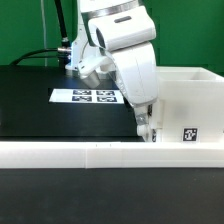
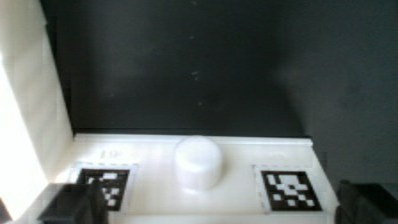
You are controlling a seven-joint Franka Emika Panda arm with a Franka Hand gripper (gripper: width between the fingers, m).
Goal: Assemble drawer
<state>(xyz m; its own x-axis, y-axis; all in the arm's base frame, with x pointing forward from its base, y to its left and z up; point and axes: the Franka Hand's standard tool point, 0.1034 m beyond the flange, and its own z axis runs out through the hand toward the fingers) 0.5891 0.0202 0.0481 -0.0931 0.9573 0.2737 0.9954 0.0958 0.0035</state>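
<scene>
Two black-and-white square tags flank the rounded knob [image 2: 198, 163] of a white plastic open-top tray [image 2: 196, 150] on the black table [image 1: 40, 100]; a small "19" is printed beside the left tag. White two-finger gripper [image 1: 147, 128] hovers above it, fingers apart, beside the marker board [image 1: 87, 96].

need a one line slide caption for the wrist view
Wrist view: the gripper hangs over a white drawer tray, its rounded knob centred between two square tags on the black table.
</scene>
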